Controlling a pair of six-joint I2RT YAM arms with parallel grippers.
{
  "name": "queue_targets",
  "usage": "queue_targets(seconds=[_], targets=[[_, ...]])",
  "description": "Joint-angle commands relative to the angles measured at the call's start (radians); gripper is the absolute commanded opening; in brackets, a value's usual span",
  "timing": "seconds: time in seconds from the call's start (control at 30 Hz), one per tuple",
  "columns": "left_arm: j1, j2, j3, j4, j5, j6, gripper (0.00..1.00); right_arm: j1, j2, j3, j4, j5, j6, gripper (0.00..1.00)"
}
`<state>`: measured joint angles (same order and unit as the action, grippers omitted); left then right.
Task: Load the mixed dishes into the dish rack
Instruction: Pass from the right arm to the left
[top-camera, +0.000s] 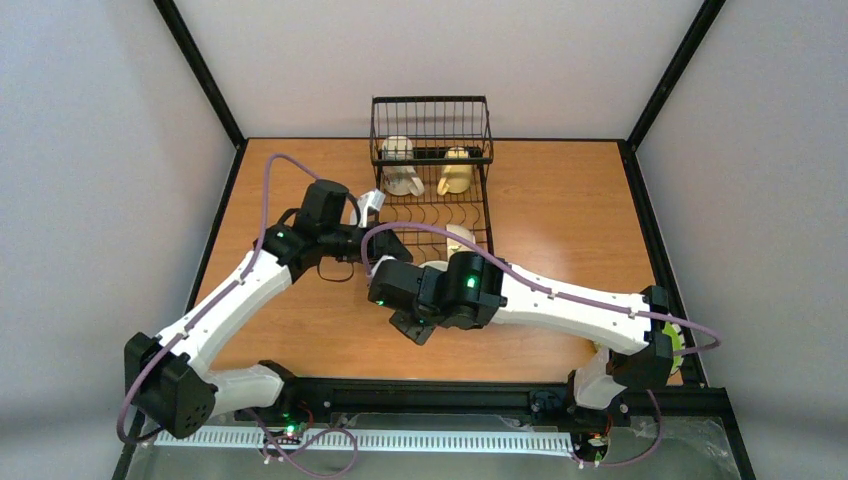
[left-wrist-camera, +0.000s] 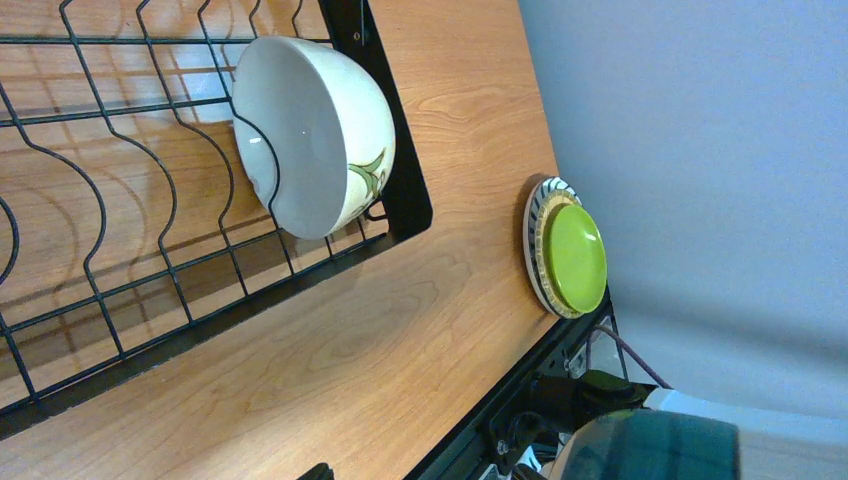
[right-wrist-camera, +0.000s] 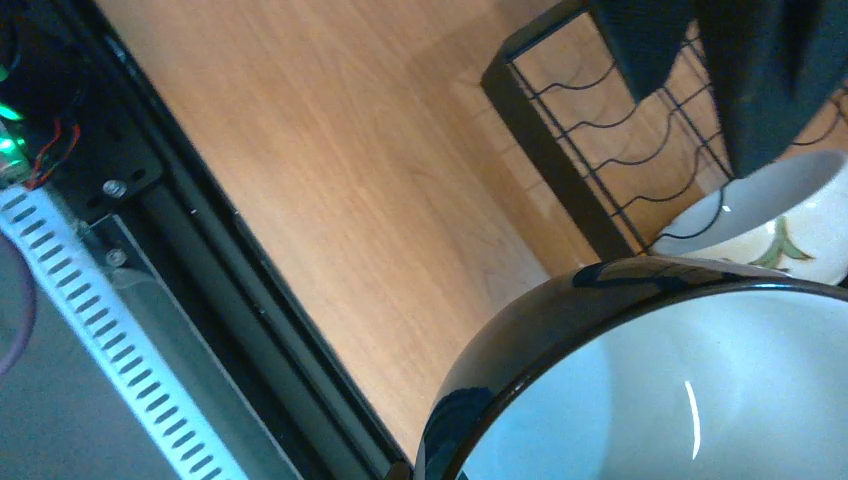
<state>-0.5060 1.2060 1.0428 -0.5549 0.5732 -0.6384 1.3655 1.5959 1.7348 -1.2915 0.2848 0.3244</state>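
Black wire dish rack (top-camera: 430, 120) sits far-centre on the wooden bench (top-camera: 560, 200). Basket section: white mug (top-camera: 400, 166), smaller cream-yellow mug (top-camera: 457, 173). Plate slots: white bowl with green motif (left-wrist-camera: 315, 135), on edge. Dark-glazed, pale-lined bowl (right-wrist-camera: 650, 390) close under right end effector (right-wrist-camera: 700, 120), jaws narrow; grip on rim not discernible. Left end effector (top-camera: 370, 203) wide, beside rack. Lime-green plate (left-wrist-camera: 575, 258) lies on striped-rim plate (left-wrist-camera: 540, 195).

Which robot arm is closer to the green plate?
Right. The right arm stands just beside the lime-green plate; the left arm is across the table, left of the dish rack.
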Motion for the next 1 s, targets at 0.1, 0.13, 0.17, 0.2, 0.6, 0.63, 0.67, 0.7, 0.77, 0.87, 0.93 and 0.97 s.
queue_targets(seconds=[0.1,0.13,0.17,0.2,0.6,0.63,0.67,0.7,0.77,0.87,0.93,0.97], targets=[[-0.005,0.007,0.064,0.003,0.047,0.068,1.00,0.009,0.000,0.024,0.002,-0.102,-0.076,0.02],[-0.005,0.007,0.071,0.002,0.050,0.078,1.00,0.009,0.002,0.020,0.007,-0.111,-0.081,0.02],[-0.005,0.006,0.077,0.000,0.054,0.089,1.00,0.009,0.003,0.014,0.015,-0.117,-0.084,0.02],[-0.005,0.004,0.080,0.000,0.062,0.097,1.00,0.008,0.003,0.006,0.023,-0.123,-0.090,0.02],[-0.005,-0.020,0.109,-0.051,0.171,0.214,0.97,0.005,0.009,-0.029,0.063,-0.147,-0.131,0.02],[-0.005,-0.022,0.111,-0.059,0.181,0.223,0.96,0.006,0.013,-0.029,0.065,-0.148,-0.133,0.02],[-0.005,-0.026,0.111,-0.067,0.186,0.233,0.95,0.005,0.014,-0.028,0.066,-0.148,-0.136,0.02],[-0.005,-0.031,0.110,-0.078,0.188,0.243,0.94,0.003,0.015,-0.028,0.067,-0.148,-0.138,0.02],[-0.005,-0.040,0.111,-0.103,0.191,0.270,0.93,-0.003,0.018,-0.027,0.071,-0.153,-0.144,0.02],[-0.006,-0.049,0.117,-0.145,0.186,0.302,0.91,-0.016,0.023,-0.021,0.076,-0.159,-0.158,0.02],[-0.006,-0.055,0.116,-0.157,0.182,0.313,0.91,-0.024,0.027,-0.017,0.077,-0.164,-0.167,0.02],[-0.006,-0.058,0.116,-0.160,0.180,0.316,0.90,-0.028,0.030,-0.015,0.079,-0.165,-0.173,0.02]])
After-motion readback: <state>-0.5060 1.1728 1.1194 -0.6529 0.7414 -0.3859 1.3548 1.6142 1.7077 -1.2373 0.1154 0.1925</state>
